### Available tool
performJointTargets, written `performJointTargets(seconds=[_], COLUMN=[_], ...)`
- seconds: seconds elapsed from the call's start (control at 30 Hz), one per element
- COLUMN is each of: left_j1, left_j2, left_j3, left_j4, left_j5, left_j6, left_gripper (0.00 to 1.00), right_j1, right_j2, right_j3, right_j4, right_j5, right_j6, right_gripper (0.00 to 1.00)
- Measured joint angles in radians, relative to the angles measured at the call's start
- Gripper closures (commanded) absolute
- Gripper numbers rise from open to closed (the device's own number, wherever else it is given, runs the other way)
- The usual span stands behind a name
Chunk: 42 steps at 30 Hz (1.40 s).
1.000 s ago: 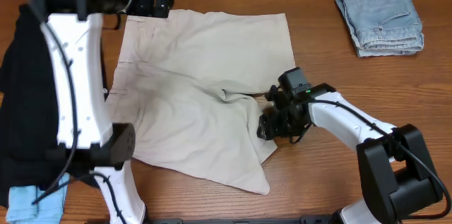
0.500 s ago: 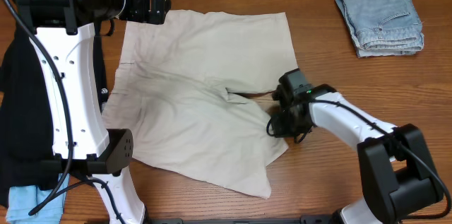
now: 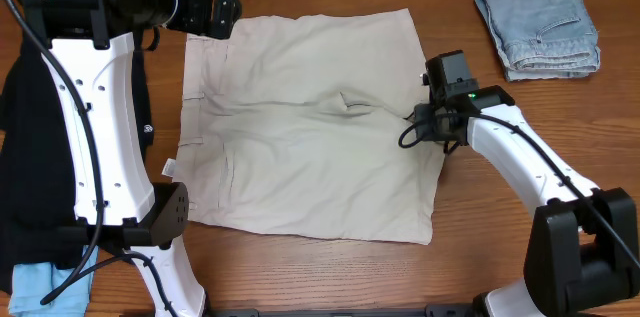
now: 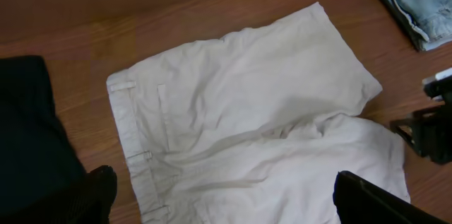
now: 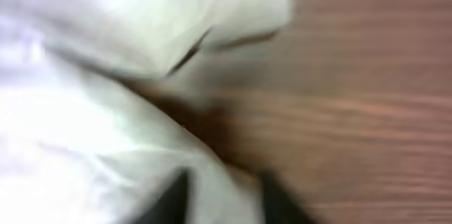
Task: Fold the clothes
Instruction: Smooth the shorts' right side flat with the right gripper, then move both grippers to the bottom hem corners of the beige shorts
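- The shorts [image 3: 310, 127] lay spread flat across the middle of the table [image 3: 300, 282], with the waistband toward the left of the frame.
- The left gripper [image 3: 225, 7] hung near their upper-left corner, fingers wide apart and holding nothing.
- The right gripper [image 3: 425, 129] sat at the shorts' right edge; blur in the wrist view hid how its jaws stood.

Khaki shorts [image 3: 300, 127]: light beige, spread open and mostly flat on the table [image 3: 470, 257], mid-table reaching toward the far edge. Waistband [image 3: 195, 132] with belt loops faces the left edge, legs the right. Creases bunch at the crotch [image 3: 350, 105]. Small white label [image 3: 169, 168] shows beside the waistband.
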Motion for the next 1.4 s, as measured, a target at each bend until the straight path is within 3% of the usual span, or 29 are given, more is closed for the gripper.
performJointTargets(seconds=[0.1,0.27,0.4,0.57,0.73,0.97,1.1,1.13,1.2,1.4], left_j1=[0.000,0.000,0.000,0.000,-0.001,-0.001,-0.001,-0.001,-0.001,-0.001], left_j2=[0.000,-0.006,-0.060,-0.266,-0.533,-0.743,-0.833,-0.850,-0.867,-0.837], left_j3=[0.000,-0.001,-0.023,-0.176,-0.533,-1.099,-1.423,-1.496,-1.626,-1.934], left_j4=[0.000,-0.011,-0.011,-0.008,-0.013,0.064,0.213,0.245,0.351,0.616], left_j5=[-0.020,-0.109,-0.167,-0.214,-0.313,-0.398,-0.416,-0.420,-0.435,-0.454], left_j6=[0.002,-0.087,-0.161,-0.250,-0.392,-0.702,-0.901,-0.948,-1.027,-1.210], left_gripper=[0.00,0.00,0.00,0.00,0.00,0.00,0.17,0.17,0.00,0.00], right_j1=[-0.001,-0.001,-0.001,-0.001,0.021,0.117,0.132,0.132,0.132,0.132], right_j2=[0.000,-0.047,-0.235,-0.510,-0.605,-0.601,-0.600,-0.600,-0.598,-0.587], right_j3=[0.004,0.073,0.170,0.212,0.178,0.035,-0.039,-0.058,-0.098,-0.199], right_j4=[-0.002,-0.147,-0.290,-0.482,-0.622,-0.571,-0.500,-0.493,-0.473,-0.457], right_j5=[0.042,0.041,-0.035,-0.104,-0.129,-0.221,-0.238,-0.234,-0.231,-0.222], right_j6=[0.008,0.071,0.175,0.335,0.454,0.655,0.700,0.709,0.713,0.707], right_gripper=[0.00,0.00,0.00,0.00,0.00,0.00,0.00,0.01,0.02,0.06])
